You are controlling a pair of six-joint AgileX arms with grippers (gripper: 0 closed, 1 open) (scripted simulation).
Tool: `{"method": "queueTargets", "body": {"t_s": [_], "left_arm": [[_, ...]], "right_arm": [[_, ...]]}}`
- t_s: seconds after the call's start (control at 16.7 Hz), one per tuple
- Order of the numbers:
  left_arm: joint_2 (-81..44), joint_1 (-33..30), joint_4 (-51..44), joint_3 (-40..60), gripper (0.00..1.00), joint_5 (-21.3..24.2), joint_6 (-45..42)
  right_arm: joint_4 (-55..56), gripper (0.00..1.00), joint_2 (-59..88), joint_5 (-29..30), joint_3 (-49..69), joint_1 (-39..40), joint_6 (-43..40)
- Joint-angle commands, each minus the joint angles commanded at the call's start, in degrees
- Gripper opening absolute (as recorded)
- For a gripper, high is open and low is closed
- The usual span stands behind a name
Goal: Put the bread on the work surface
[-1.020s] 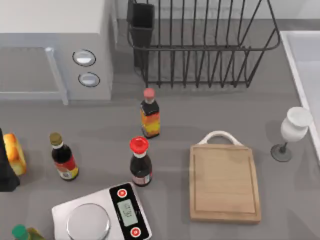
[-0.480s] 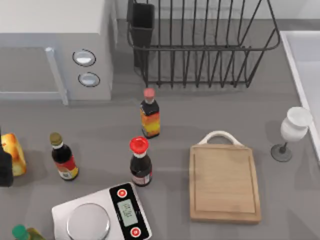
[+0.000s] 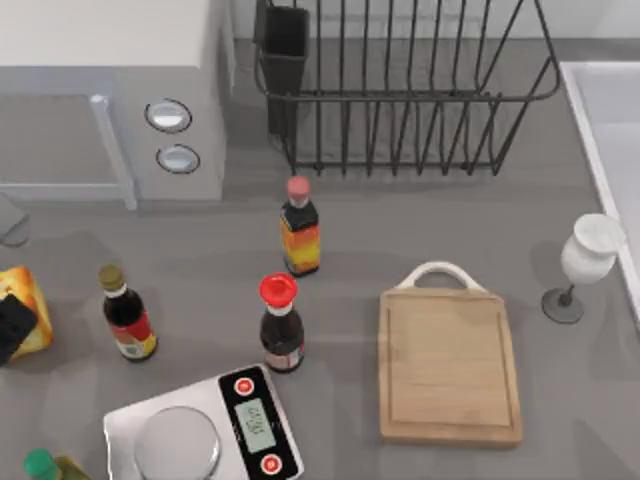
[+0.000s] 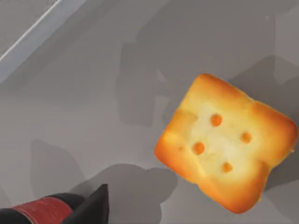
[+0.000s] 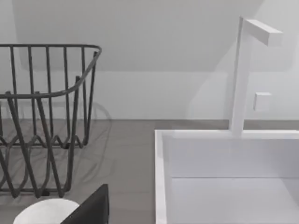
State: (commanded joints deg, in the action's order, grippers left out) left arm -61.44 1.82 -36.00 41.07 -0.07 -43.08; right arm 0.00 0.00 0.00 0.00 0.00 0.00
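Golden-yellow with an orange-brown crust, the bread (image 3: 22, 312) lies at the far left edge of the grey bench (image 3: 200, 270), just left of a small brown-capped sauce bottle with a red and yellow label (image 3: 127, 315). In the top view the left claw (image 3: 12, 328) shows as a dark block overlapping the slice's lower left corner; whether its fingers are apart or together I cannot tell. From the left wrist view the bread (image 4: 226, 142) lies flat on the bench, four small orange dots on its pale centre, with one dark fingertip (image 4: 93, 209) and a red-labelled bottle (image 4: 37, 212) near it. The wooden cutting board (image 3: 449, 363) with its white loop handle (image 3: 437, 273) sits well apart, right of centre, and bare. Between them stand a red-capped dark sauce bottle (image 3: 280, 325), an orange-labelled bottle (image 3: 300, 228) and a silver digital kitchen scale (image 3: 203, 430). A wine glass (image 3: 584, 262) stands right of the board. The right wrist view shows a black wire dish rack (image 5: 46, 116), a white sink (image 5: 224, 177) and one dark fingertip (image 5: 91, 210); the right claw's state cannot be judged.
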Motion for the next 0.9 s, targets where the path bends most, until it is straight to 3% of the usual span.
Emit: {"method": "queueTargets", "body": {"t_s": [0.48,0.9], "left_arm": [[-32.9,0.9,-19.3,23.1,1.0,0.1,-23.7],[-39.3,1.1,-22.8,28.5,1.0,0.1,-28.7]], "right_arm": [[0.0,1.0,0.0,0.0,0.0,0.0,0.0],[0.0,1.0,0.0,0.0,0.0,0.0,0.0]]}}
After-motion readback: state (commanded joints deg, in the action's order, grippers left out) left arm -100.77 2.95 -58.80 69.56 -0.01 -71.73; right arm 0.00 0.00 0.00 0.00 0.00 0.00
